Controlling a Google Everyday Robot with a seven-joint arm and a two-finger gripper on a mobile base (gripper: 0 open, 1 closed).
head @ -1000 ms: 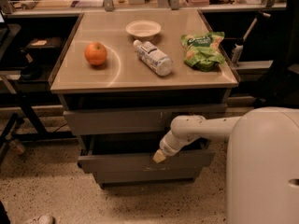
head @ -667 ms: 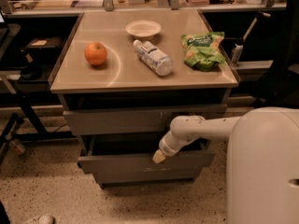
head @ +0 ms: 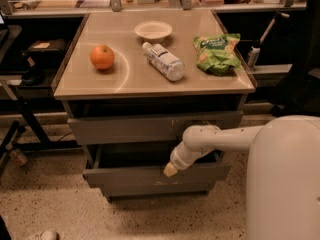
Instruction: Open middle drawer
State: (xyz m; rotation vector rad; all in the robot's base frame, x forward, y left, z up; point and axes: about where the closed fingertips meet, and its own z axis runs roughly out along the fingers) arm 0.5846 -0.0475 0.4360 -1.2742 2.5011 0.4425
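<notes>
The middle drawer (head: 125, 176) is a plain grey handleless metal drawer. It stands pulled out a short way from the cabinet, with a dark gap showing behind its front panel. My gripper (head: 170, 170) is at the end of the white arm (head: 220, 139), which reaches in from the right. Its yellowish tip rests at the top edge of the middle drawer's front, right of centre. The top drawer's wider grey front (head: 150, 129) sits shut above it. The narrower bottom front (head: 155, 190) shows just below.
On the cabinet top (head: 85, 84) lie an orange (head: 102, 57), a white bowl (head: 153, 30), a plastic bottle on its side (head: 164, 61) and a green chip bag (head: 216, 53). My white robot body (head: 285, 179) fills the lower right. Dark shelving stands at the left and behind.
</notes>
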